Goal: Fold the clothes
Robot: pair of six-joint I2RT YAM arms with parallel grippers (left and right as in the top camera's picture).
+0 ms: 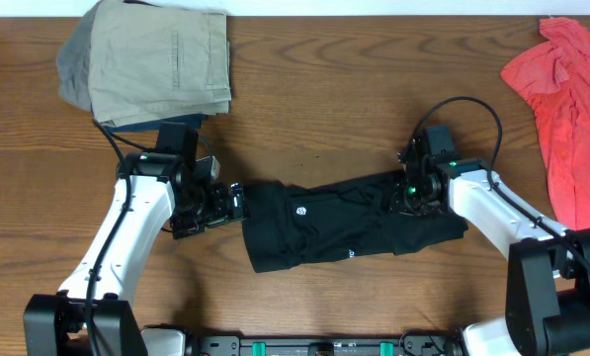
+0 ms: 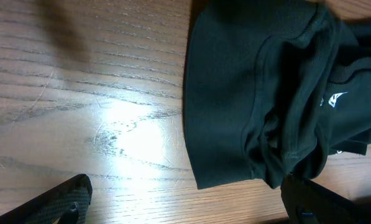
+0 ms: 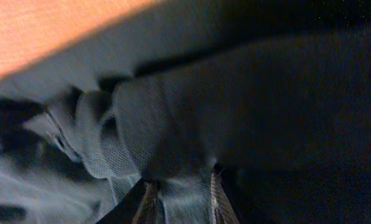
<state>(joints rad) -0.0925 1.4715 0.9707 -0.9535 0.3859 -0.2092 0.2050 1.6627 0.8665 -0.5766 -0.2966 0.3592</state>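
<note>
Table [image 1: 324, 109]: wood; black shirt [image 1: 324, 222] lies mid-table, toward near edge
Shirt axis: long way runs left-right, right end a bit farther
Shirt look: soft, bunched into a rumpled band, edges uneven, not yet a neat fold imo
My left pincer [image 1: 237, 203]: wide open, empty, just beside shirt's left end; shirt lies to its right
My right pincer [image 1: 408, 195]: on top of shirt's right part; jaws narrowly apart w/ a fold of cloth betw them, can't tell if gripped
Logo [image 1: 301, 211]: small, white, face up, left half
</note>
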